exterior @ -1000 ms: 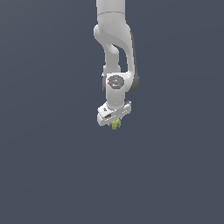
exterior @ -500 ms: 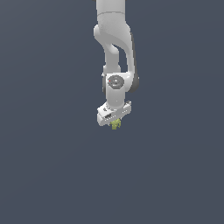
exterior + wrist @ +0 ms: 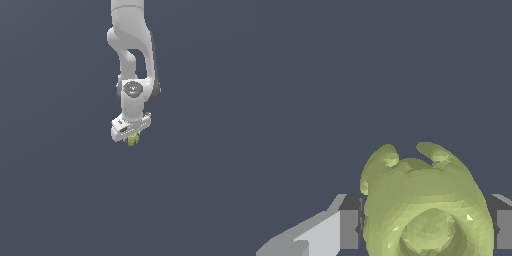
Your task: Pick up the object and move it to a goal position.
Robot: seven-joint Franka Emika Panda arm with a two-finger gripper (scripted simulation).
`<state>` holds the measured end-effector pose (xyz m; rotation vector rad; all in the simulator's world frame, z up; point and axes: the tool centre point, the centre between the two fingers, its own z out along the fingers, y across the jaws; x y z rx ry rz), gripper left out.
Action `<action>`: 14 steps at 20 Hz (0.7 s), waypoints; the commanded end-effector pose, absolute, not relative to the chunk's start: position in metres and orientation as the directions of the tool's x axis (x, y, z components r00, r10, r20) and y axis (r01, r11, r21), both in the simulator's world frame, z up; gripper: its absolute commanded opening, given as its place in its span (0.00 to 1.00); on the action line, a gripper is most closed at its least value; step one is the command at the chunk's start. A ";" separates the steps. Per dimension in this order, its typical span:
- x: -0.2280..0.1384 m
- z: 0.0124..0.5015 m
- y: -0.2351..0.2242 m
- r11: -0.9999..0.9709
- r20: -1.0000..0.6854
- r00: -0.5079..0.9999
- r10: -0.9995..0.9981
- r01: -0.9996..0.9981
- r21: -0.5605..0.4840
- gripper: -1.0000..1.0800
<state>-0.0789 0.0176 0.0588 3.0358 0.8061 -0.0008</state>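
In the exterior view, just above the frame's centre, I see the white two-fingered gripper (image 3: 132,136) hanging from the arm, with the small lumpy yellow-green object (image 3: 132,140) directly beneath its bar.

In the wrist view, the object (image 3: 426,210) fills the lower middle, wedged between both dark finger pads (image 3: 350,229). I judge the gripper clamped on it; no goal marker is visible.

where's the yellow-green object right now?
In the exterior view the yellow-green object sits near frame centre, directly under the white gripper at the arm's lower end. The wrist view shows it between the two fingers.
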 end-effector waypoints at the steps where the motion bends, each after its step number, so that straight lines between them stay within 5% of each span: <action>1: -0.080 0.071 0.019 -0.868 0.000 0.868 0.496 0.496 0.001 0.00; 14: -0.086 0.164 0.027 -0.868 0.000 0.868 0.497 0.497 0.000 0.00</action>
